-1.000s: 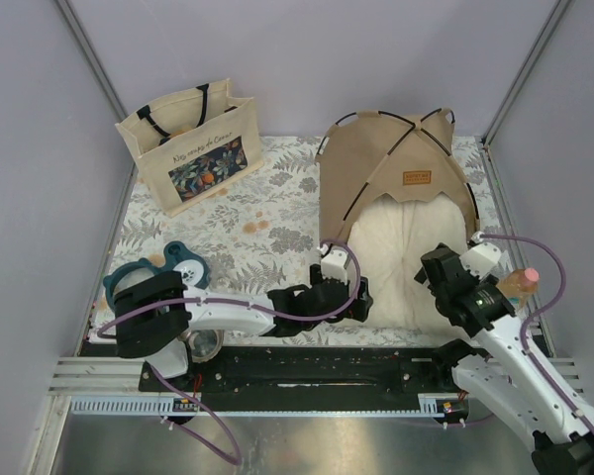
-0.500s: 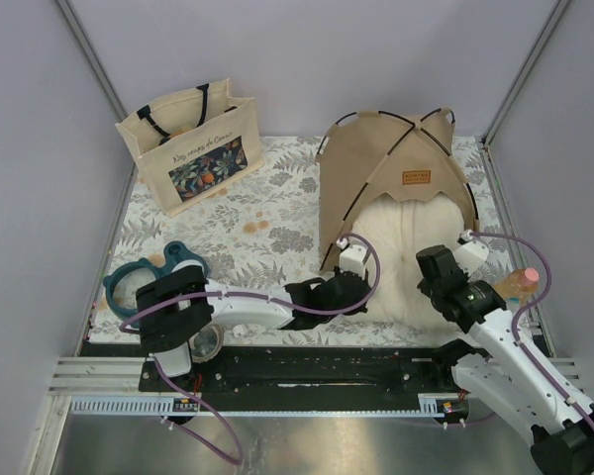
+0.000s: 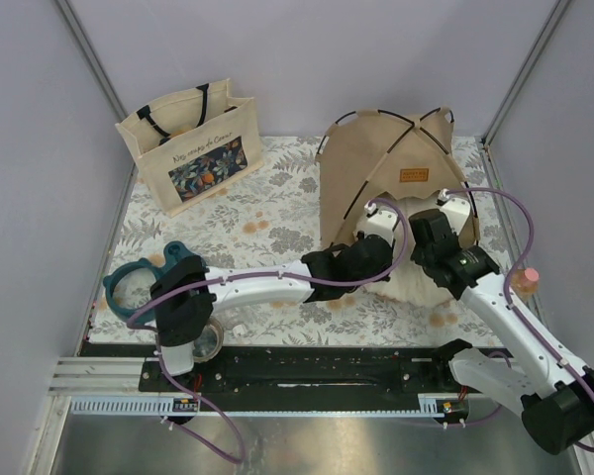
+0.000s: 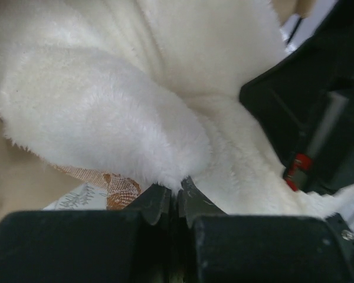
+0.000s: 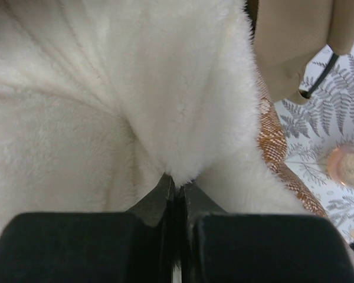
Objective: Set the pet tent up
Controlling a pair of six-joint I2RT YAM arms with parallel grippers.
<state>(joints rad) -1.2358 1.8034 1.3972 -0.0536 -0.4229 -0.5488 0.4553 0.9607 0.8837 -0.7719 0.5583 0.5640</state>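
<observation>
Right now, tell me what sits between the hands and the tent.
The pillow: the left hand and the right hand both pinch its near edge, and it lies in the doorway of the tent ahead of them.

- The pet tent (image 3: 376, 163) shows tan fabric, thin black poles (image 3: 348, 203) and a small brown label patch (image 3: 413, 174).
- The pillow (image 4: 76, 106) is cream-white.
- The tote bag (image 3: 193, 148) is beige with black handles and a dark floral panel.
- The tablecloth (image 3: 267, 213) has grey fern leaves on white, dotted with orange blooms.
- The ring (image 3: 129, 282) is teal.
- The arms (image 3: 257, 287) are white and black, with purple cables (image 3: 495, 198).
</observation>
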